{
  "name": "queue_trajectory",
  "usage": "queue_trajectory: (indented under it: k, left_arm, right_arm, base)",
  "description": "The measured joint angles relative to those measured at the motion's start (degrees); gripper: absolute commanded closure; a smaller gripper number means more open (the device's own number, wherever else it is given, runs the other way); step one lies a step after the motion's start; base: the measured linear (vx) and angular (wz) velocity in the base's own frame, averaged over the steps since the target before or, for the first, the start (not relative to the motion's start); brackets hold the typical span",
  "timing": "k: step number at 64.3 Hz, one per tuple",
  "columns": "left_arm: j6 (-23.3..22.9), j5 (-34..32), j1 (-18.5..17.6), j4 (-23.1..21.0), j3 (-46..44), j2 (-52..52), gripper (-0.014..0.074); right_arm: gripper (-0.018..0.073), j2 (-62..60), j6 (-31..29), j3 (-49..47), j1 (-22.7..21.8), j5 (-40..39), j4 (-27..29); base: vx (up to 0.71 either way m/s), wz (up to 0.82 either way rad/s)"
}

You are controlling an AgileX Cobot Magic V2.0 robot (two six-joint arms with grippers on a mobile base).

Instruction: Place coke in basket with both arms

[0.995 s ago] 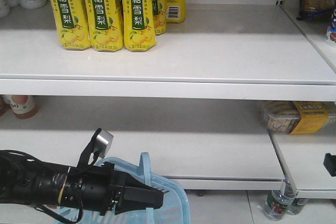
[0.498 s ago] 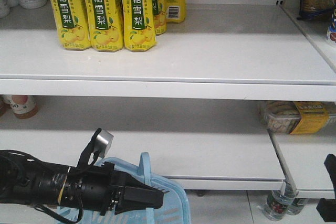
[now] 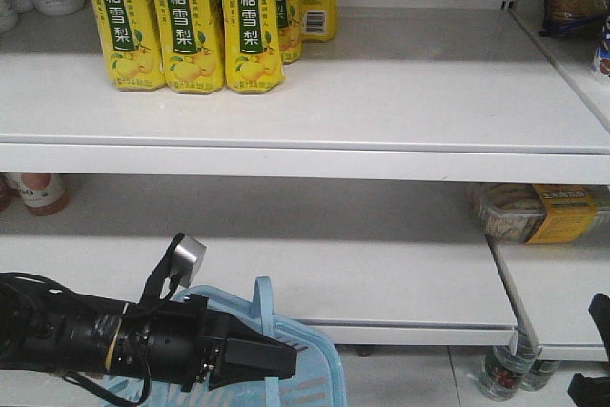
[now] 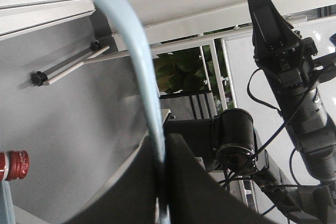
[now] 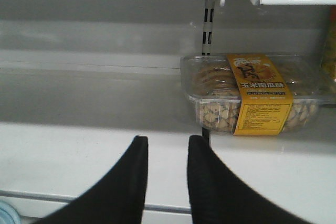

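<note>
The light blue basket [image 3: 319, 369] hangs at the bottom left of the front view. My left gripper [image 3: 286, 361] is shut on its flat handle [image 3: 264, 307]. In the left wrist view the jaws [image 4: 164, 139] pinch the handle [image 4: 121, 30] tightly. A red screw cap [image 4: 13, 165] shows at that view's left edge; its bottle body is out of view, so I cannot tell if it is the coke. My right gripper [image 5: 168, 142] is only slightly open and empty, pointing at the lower shelf. The right arm [image 3: 596, 350] shows only at the bottom right corner; it also shows in the left wrist view [image 4: 294, 77].
Yellow pear-drink cartons [image 3: 195, 21] stand on the upper shelf [image 3: 381, 92]. A clear snack box with a yellow label [image 5: 260, 93] lies on the lower shelf [image 5: 79, 145], right of the right gripper. Bottles [image 3: 500, 369] stand on the floor at right.
The right arm has moved lower at the bottom right edge of the front view. The left arm and basket have not moved.
</note>
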Motion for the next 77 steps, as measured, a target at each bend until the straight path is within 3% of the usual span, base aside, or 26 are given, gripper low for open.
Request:
queue_trajectory:
  k: [4,77]
  left_arm:
    - [0.0,0.0,0.0,0.0,0.0,0.0,0.0603]
    - [0.0,0.74,-0.64,-0.31,0.05,-1.46,0.0603]
  right_arm:
    - [0.0576,0.0,0.0,0.0,0.0,0.38,-0.02]
    - [0.0569,0.0,0.0,0.0,0.0,0.74,-0.21]
  base:
    - [0.0,0.0]
    - [0.0,0.0]
